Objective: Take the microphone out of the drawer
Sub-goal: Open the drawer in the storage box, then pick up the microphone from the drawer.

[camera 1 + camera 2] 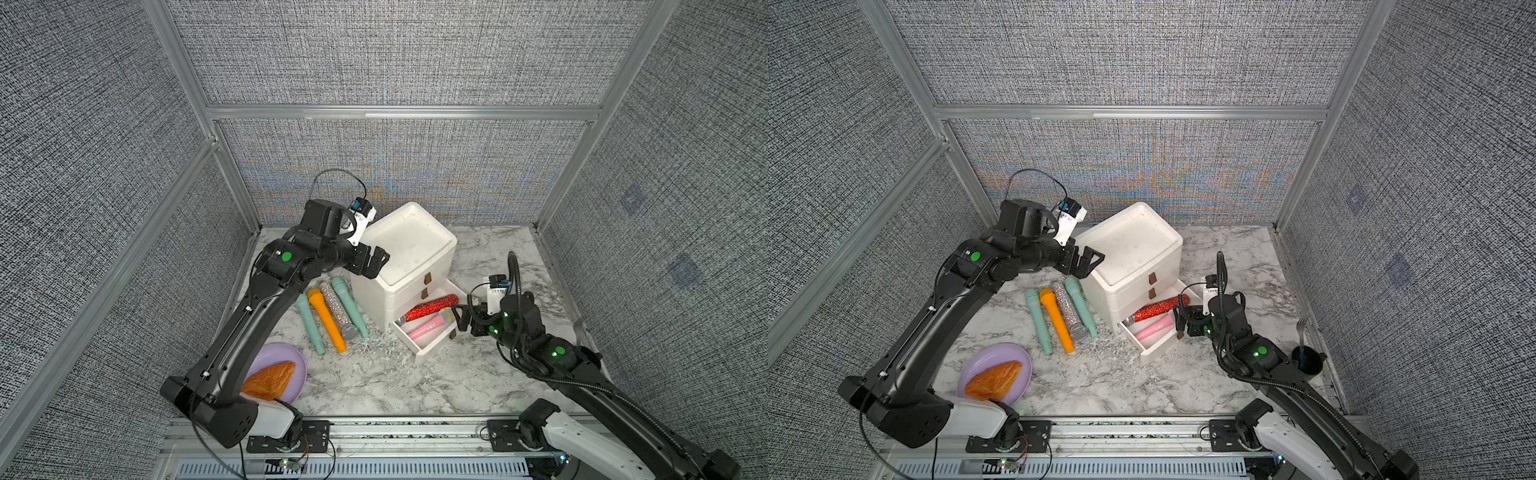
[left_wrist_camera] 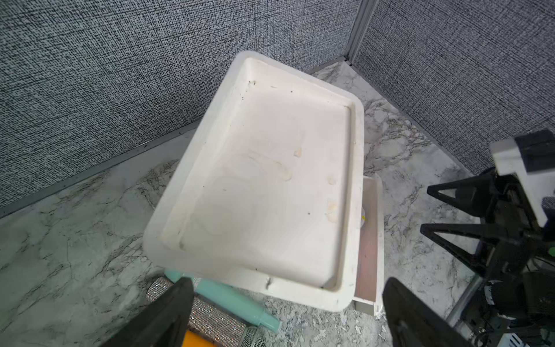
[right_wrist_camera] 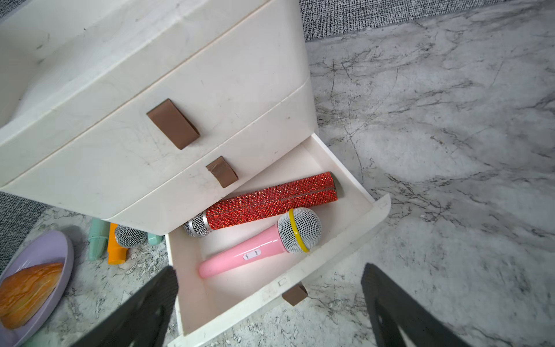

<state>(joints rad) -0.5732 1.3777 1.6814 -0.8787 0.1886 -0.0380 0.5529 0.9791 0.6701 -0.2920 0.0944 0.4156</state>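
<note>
A white three-drawer unit (image 1: 409,245) stands at the back of the marble table. Its bottom drawer (image 1: 428,353) is pulled out. Inside lie a red glitter microphone (image 3: 270,199) and a pink microphone (image 3: 240,255) with a mesh head and yellow ring, seen in both top views (image 1: 1154,329). My right gripper (image 3: 268,272) is open just outside the drawer's front, above its brown handle (image 3: 295,295), holding nothing. My left gripper (image 1: 374,264) is open at the unit's top left edge, with nothing between its fingers (image 2: 180,300).
Left of the unit, several microphones (image 1: 332,320) lie side by side: two teal, an orange and a silver glitter one. A purple plate (image 1: 297,357) with a croissant (image 1: 270,380) sits front left. A dark cup (image 1: 1307,359) with a fork stands by the right wall.
</note>
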